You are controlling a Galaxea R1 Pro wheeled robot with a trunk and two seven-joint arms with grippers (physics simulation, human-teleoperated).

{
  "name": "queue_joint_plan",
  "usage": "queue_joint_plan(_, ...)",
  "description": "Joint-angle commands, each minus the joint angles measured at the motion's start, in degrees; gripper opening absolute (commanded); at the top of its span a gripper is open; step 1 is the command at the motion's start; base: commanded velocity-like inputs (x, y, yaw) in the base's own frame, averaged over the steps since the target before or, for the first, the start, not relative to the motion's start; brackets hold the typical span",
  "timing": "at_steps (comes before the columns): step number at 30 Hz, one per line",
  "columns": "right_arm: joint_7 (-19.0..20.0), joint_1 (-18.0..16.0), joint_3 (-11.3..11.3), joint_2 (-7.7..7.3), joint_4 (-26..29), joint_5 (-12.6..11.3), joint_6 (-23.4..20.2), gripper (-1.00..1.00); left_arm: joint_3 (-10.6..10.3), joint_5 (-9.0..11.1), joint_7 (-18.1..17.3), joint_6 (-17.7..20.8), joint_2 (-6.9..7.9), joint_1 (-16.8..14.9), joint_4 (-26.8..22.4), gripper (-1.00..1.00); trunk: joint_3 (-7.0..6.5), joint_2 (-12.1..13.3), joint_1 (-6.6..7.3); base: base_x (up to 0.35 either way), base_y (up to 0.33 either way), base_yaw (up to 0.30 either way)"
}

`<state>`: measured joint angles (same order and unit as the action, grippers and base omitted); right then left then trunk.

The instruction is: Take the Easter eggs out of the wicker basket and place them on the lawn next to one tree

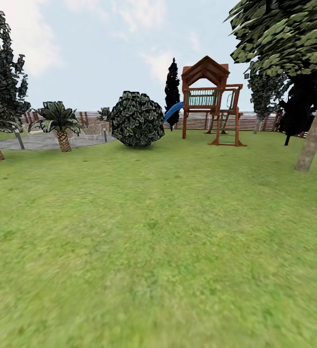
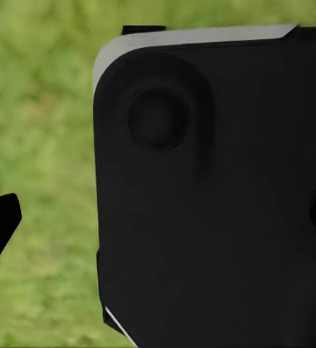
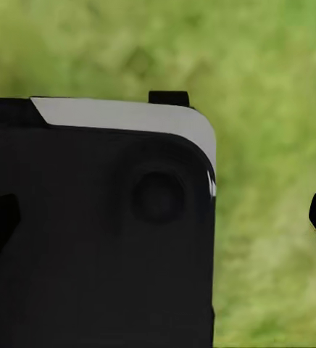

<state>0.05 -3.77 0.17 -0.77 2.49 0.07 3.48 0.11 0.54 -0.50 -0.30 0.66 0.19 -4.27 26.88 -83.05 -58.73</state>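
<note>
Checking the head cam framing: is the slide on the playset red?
No, the slide coming off the wooden playset is blue, showing just behind the round bush.

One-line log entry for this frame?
phase: in transit | head view: lawn, ball-shaped bush, playset, tree trunk | grippers: state unclear, nothing seen held
</note>
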Motion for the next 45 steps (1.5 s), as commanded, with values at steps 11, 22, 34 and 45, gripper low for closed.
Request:
queue_joint_plan(11,0.0,-0.2,0.3,0.08,1.4,0.0,2.8,1.00,0.0,0.1,-0.1,0.1,-1.20,0.0,-9.4,1.00,0.05,0.0,0.00,0.000,0.000,0.000)
queue_joint_plan(22,-0.2,-0.2,0.4,0.14,1.5,0.2,2.8,1.00,0.2,0.1,-0.1,0.0,-1.71,0.0,-5.1,1.00,0.05,0.0,0.00,0.000,0.000,0.000)
queue_joint_plan(34,-0.2,-0.2,0.4,0.21,1.4,0.2,2.8,1.00,0.4,0.2,0.3,-0.1,-1.68,0.0,-4.8,1.00,0.05,0.0,0.00,0.000,0.000,0.000)
queue_joint_plan(45,-0.2,-0.2,0.4,0.12,1.1,0.2,2.8,1.00,0.4,0.2,0.5,-0.1,-1.71,0.0,-4.8,1.00,0.05,0.0,0.00,0.000,0.000,0.000)
